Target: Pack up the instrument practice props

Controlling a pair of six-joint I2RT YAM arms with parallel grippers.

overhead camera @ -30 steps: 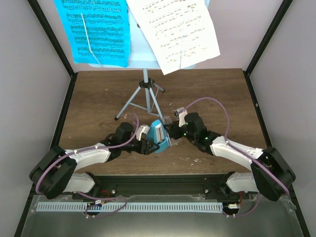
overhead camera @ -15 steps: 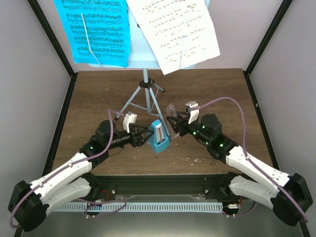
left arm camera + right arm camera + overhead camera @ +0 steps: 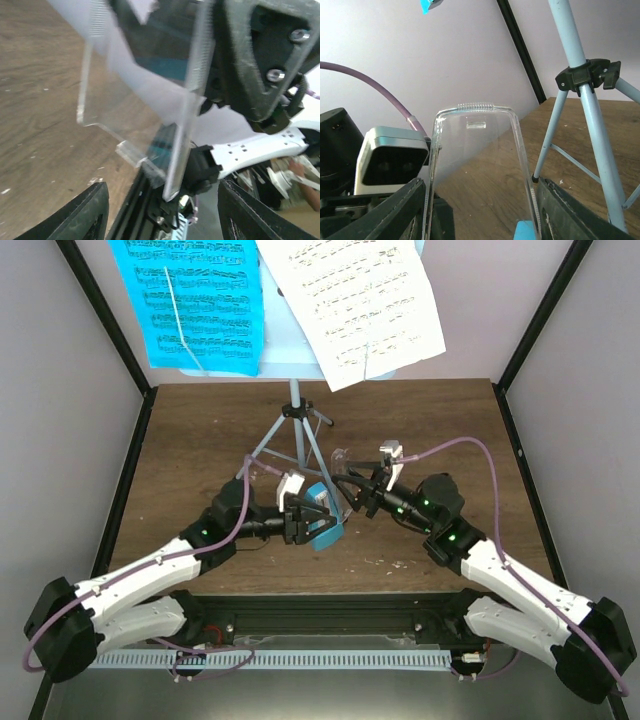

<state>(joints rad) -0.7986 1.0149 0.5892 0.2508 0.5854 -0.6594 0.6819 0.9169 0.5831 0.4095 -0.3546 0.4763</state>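
My left gripper (image 3: pixel 303 522) sits right beside the teal metronome (image 3: pixel 327 527), midway along the desk (image 3: pixel 190 440) and toward its near edge. Only my left wrist view shows those fingers (image 3: pixel 90 212) spread wide, gripping nothing. My right gripper (image 3: pixel 352 490) is clamped on the clear cover (image 3: pixel 477 170), just beside the metronome, plainest in my right wrist view. Toward the far edge, 1 music stand (image 3: pixel 293 410) carries 2 sheets: 1 cyan sheet (image 3: pixel 195 305), 1 white sheet (image 3: pixel 350 300). Open wood runs to both side edges.
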